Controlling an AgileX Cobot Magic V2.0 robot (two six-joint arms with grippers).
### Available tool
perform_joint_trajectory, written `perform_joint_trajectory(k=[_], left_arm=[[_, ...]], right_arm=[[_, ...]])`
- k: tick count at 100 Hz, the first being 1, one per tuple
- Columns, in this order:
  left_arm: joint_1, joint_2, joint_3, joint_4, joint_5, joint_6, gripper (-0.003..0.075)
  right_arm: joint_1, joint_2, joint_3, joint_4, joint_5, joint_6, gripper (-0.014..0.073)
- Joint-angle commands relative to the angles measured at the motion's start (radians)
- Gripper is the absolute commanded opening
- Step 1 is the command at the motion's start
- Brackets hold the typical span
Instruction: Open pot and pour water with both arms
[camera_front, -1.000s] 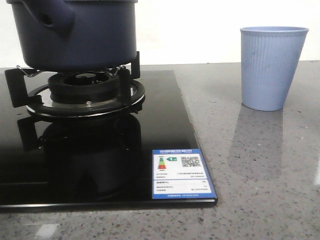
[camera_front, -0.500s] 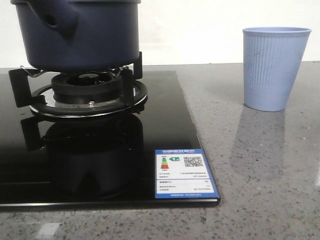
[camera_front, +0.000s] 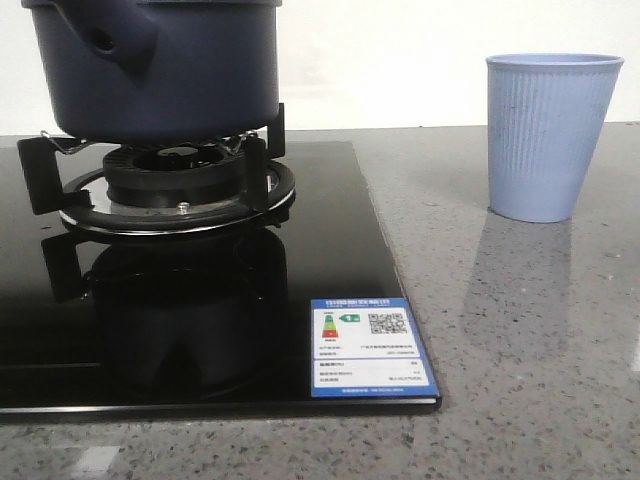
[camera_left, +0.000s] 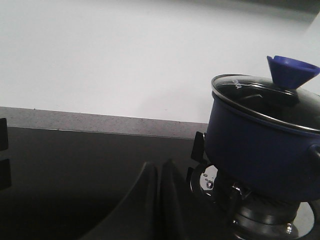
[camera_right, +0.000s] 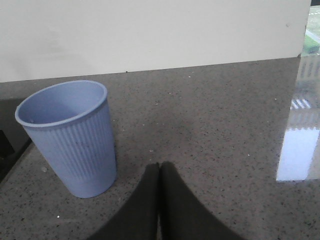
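the pot (camera_front: 155, 65) sits on the burner stand (camera_front: 170, 185) of the black glass hob (camera_front: 330, 250), toward the far left of the counter (camera_front: 520, 330), and in the left wrist view its glass lid (camera_left: 265, 97) with the blue knob (camera_left: 291, 72) is on it, so judge the lid-lifting step as not yet begun. your left gripper (camera_left: 159, 197) has its fingers pressed together and holds nothing, low over the hob and well apart from the pot; your right gripper (camera_right: 159, 200) is likewise closed and empty, over bare counter just beside the light blue cup (camera_right: 72, 137), which stands upright near the far right of the counter. to do the opening well, spread the left fingers before you come near the knob, approach from above rather than from the side so you don't nudge the pot on its stand, and close around the narrow part under the flared top. lift straight up, since a tilted lid may catch the rim. the stubby side handle (camera_front: 115, 35) faces the near side; that is likely where the other arm should grip for pouring. whether there is water inside cannot be told.
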Motion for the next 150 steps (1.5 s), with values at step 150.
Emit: perform_joint_trajectory(k=[150], left_arm=[[-0.009, -0.234, 0.166, 1.6, -0.18, -1.596, -0.0019]], right_arm=[[0.002, -0.004, -0.029, 0.026, -0.008, -0.009, -0.0074]])
